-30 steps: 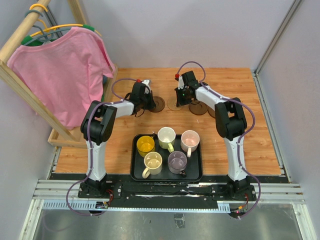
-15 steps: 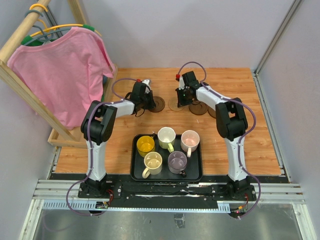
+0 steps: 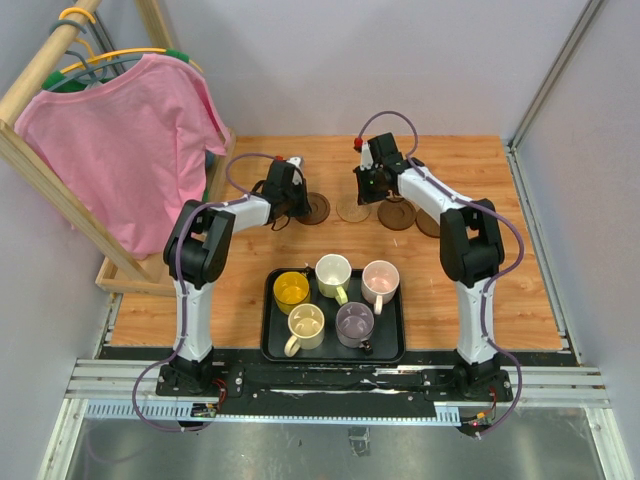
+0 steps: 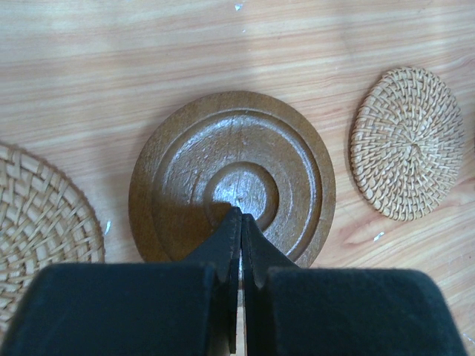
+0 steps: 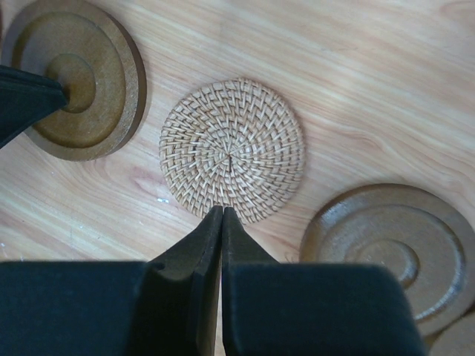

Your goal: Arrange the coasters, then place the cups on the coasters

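I see left jaws closed, empty, over a brown coaster (image 4: 223, 148). Right jaws closed over a tan coaster (image 5: 231, 150).

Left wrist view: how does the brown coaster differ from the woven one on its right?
The brown coaster is dark, smooth, with turned rings; the woven coaster is pale tan wicker. The brown coaster looks wider than the woven coaster. The brown coaster sits at the shut left hand's tip; the woven coaster lies clear of it. Both are round, bare, flat on the table.
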`<state>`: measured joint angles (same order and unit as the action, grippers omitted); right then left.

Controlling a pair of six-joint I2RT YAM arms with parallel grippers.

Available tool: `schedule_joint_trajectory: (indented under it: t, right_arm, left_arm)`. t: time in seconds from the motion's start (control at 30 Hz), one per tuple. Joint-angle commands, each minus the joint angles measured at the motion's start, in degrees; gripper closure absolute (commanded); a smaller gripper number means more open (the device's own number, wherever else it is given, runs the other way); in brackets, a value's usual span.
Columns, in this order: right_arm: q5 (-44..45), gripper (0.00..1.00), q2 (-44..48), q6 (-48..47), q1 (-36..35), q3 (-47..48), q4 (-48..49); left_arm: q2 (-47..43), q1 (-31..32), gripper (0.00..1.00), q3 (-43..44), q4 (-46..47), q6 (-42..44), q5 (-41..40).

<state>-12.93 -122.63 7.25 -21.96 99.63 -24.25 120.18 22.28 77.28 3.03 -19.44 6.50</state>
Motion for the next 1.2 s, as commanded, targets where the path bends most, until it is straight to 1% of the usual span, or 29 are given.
schedule_joint_trajectory:
  t: [0.0, 0.3, 0.4, 0.5, 0.7, 0.83, 0.93, 1.17]
  right_arm:
    - [3.3, 0.97, 7.0, 1.8, 3.6, -4.1, 1.0]
    - [4.7, 0.96, 17.5, 4.9, 14.5, -18.4, 2.8]
    - [7.3, 0.95, 20.4, 5.3, 16.1, -22.8, 2.9]
    - [10.5, 0.93, 22.5, 5.9, 16.2, -26.7, 2.6]
    - [15.8, 0.82, 24.3, 7.6, 16.2, -32.0, 0.4]
    - [19.1, 0.64, 25.5, 7.9, 16.2, -34.6, -0.8]
    - [20.9, 0.56, 25.6, 8.2, 16.2, -35.8, -1.0]
    - [19.9, 0.54, 21.9, 8.8, 17.3, -34.3, -1.0]
  left_arm:
    - [-4.7, 0.2, 1.0, -1.5, -2.4, 1.3, -0.4]
    - [-11.1, 0.2, 0.99, -3.8, -1.4, 1.0, -0.1]
    - [-12.7, 0.2, 0.98, -5.1, -1.0, 0.4, 0.1]
    - [-14.7, 0.2, 0.98, -7.3, -0.2, 0.0, -0.1]
    - [-19.1, 0.2, 0.97, -12.2, 0.4, 0.1, -2.6]
    - [-22.2, 0.1, 0.91, -15.0, 1.4, 0.2, -4.1]
    - [-23.6, 0.1, 0.89, -16.6, 1.7, 0.2, -5.3]
    - [-24.5, 0.1, 0.89, -18.2, 2.1, -0.1, -6.7]
